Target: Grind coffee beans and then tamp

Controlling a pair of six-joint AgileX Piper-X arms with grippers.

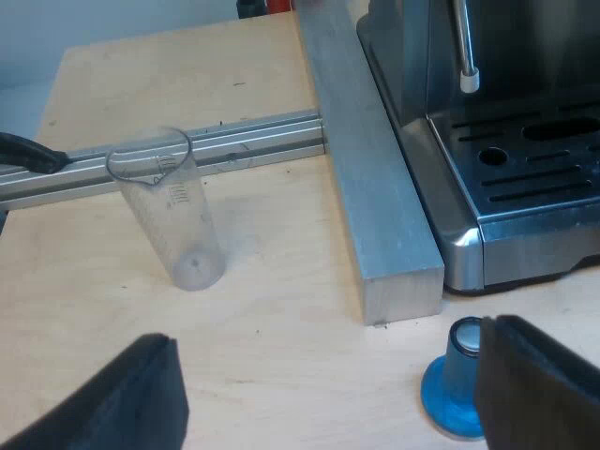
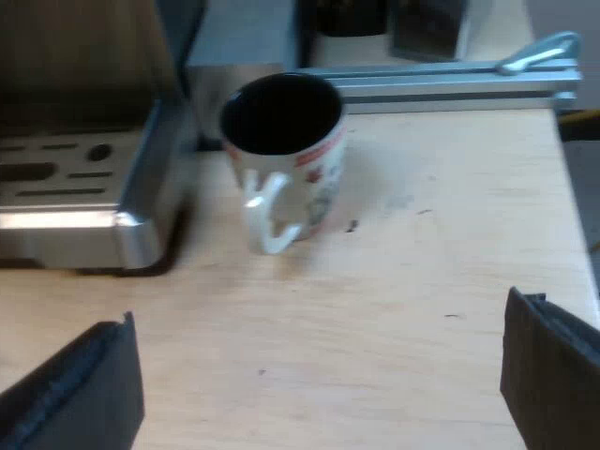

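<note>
My left gripper (image 1: 328, 398) is open above the wooden table, with nothing between its black fingers (image 1: 122, 398). A blue tamper (image 1: 457, 394) stands on the wood just beside one finger, close to the espresso machine's drip tray (image 1: 525, 178). A clear measuring glass (image 1: 173, 216) stands upright on the table beyond the gripper. My right gripper (image 2: 319, 394) is open over bare wood, holding nothing. Beyond it stands a white mug (image 2: 284, 155) with a dark inside and its handle turned toward the gripper, next to the machine's drip tray (image 2: 75, 211).
A thick aluminium bar (image 1: 375, 178) lies along the machine's side, and a slotted rail (image 1: 234, 145) crosses behind the measuring glass. Another rail (image 2: 441, 82) runs behind the mug. The steam wand (image 1: 466, 52) hangs over the tray.
</note>
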